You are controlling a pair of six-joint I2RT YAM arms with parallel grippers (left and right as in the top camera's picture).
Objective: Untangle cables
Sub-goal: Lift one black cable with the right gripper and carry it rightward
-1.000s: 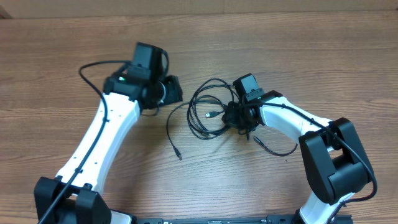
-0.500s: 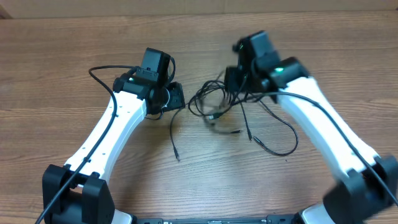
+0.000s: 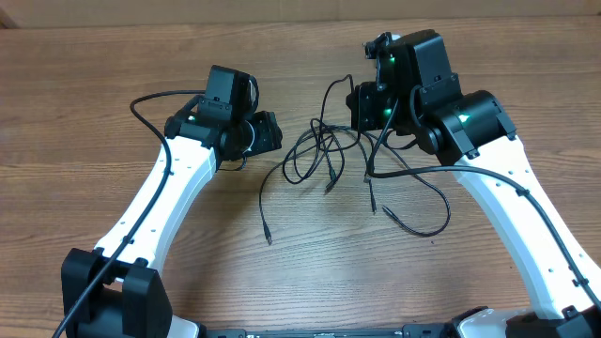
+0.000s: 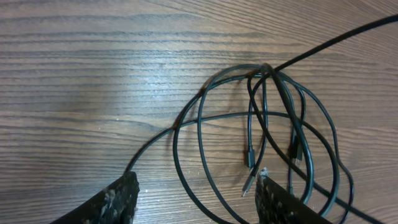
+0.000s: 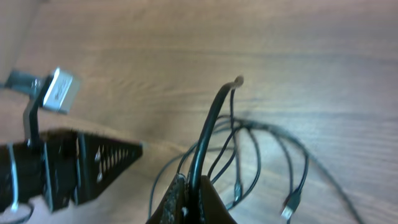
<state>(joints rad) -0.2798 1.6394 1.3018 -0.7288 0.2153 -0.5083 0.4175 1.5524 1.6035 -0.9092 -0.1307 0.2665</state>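
A tangle of thin black cables (image 3: pixel 315 150) lies on the wooden table between my arms, with loose tails toward the front (image 3: pixel 265 221) and the right (image 3: pixel 427 207). My right gripper (image 3: pixel 364 111) is shut on one black cable (image 5: pixel 211 124) and holds it lifted above the table; the loops hang below it. In the right wrist view the cable runs up out of the closed jaws (image 5: pixel 194 186). My left gripper (image 3: pixel 272 131) is open and empty just left of the tangle. In the left wrist view its fingertips (image 4: pixel 127 186) straddle part of the loops (image 4: pixel 267 124), with USB plugs (image 4: pixel 249 155) near the right fingertip.
The wooden table (image 3: pixel 113 56) carries only the cables. The left arm's own black lead (image 3: pixel 150 99) arcs over the table at the left. My left wrist (image 5: pixel 68 168) shows in the right wrist view at the left.
My right gripper has risen and moved to the far side with a cable in it, pulling the loops up and stretching them. My left gripper stayed almost in place.
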